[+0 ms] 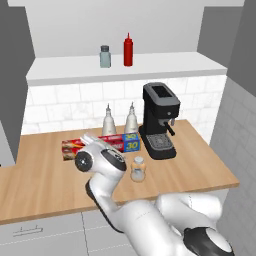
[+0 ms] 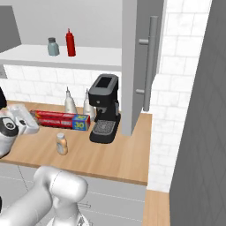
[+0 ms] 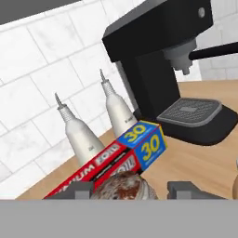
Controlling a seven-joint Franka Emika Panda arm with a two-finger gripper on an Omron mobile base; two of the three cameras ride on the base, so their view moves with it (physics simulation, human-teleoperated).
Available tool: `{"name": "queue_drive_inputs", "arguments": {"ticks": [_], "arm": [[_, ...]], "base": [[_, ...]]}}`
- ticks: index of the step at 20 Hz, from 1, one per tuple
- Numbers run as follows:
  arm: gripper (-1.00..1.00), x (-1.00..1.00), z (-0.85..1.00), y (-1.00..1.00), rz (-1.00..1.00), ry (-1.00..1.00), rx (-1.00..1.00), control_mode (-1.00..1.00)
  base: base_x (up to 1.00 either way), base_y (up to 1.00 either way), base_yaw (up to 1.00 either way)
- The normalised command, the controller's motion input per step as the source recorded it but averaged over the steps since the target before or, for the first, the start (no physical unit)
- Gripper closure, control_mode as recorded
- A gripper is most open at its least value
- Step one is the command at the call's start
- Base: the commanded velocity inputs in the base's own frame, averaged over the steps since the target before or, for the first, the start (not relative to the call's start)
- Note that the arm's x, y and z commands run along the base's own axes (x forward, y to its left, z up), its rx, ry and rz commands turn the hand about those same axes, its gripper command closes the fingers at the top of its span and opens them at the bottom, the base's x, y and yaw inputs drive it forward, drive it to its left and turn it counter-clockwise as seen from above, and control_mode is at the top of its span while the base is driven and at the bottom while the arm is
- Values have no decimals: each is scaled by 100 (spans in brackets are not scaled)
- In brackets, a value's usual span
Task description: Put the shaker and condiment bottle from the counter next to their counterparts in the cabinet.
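Note:
Low over the counter, my gripper [image 3: 131, 190] is open. Its two fingertips stand on either side of the shaker [image 3: 123, 185], of which only the rounded grey-brown cap shows; a narrow gap shows on the right side. In the left base view the gripper [image 1: 90, 139] reaches in front of the foil box, and the hand hides the shaker. The condiment bottle [image 1: 138, 169], stubby and white-grey-capped, stands upright on the counter right of my hand. Up in the cabinet [image 1: 165, 64], the grey-blue shaker [image 1: 105, 56] and the red squeeze bottle [image 1: 128, 50] stand side by side on the white shelf.
A red and blue foil box [image 1: 100, 145] lies just behind the gripper. Two silvery cone bottles [image 1: 108, 120] [image 1: 131, 118] stand against the tiled wall. A black coffee machine [image 1: 160, 120] stands to the right. A tall grey panel with a handle [image 2: 150, 66] borders the counter's right end.

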Motion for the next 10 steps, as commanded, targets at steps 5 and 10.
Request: {"name": "queue_drive_inputs", "arguments": {"ticks": [5,10], "arm": [[100,3,83,-5,0,-2,0,-100],[100,-11,95,0,0,-1,0,-100]], "base": [[0,0,0],[0,0,0]]}}
